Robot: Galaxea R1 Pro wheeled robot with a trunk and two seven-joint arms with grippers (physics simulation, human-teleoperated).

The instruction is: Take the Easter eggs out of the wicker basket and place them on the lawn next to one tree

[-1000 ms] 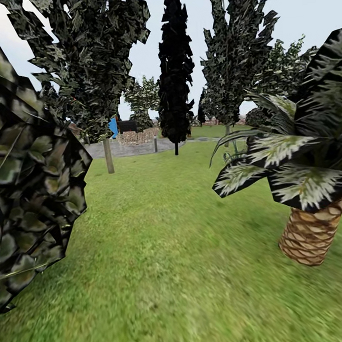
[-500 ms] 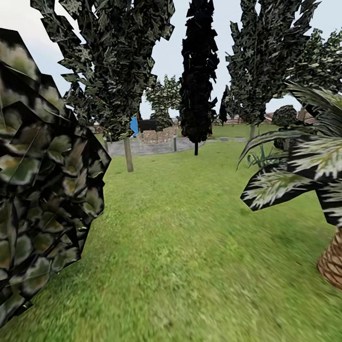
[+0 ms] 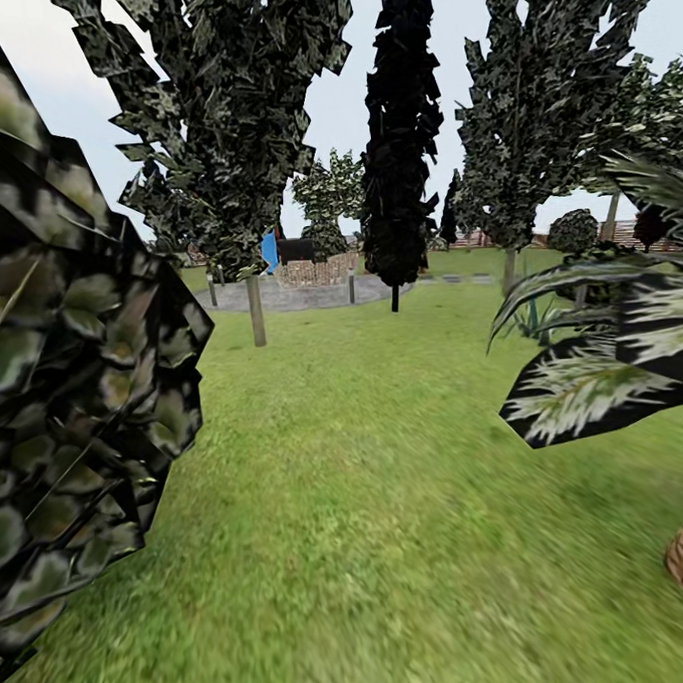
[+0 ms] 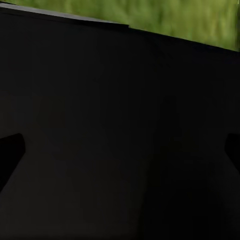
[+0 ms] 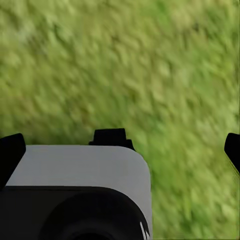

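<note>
While facing across the lawn (image 3: 390,499): standing ahead, tree (image 3: 247,166) with pale trunk; flanking, leafy bush (image 3: 74,396) and palm (image 3: 623,367). Right pincer (image 5: 120,150) hanging over grass, fingertips spread wide. Left pincer (image 4: 120,150) state: cannot tell.

No text, label or number can be read anywhere.
</note>
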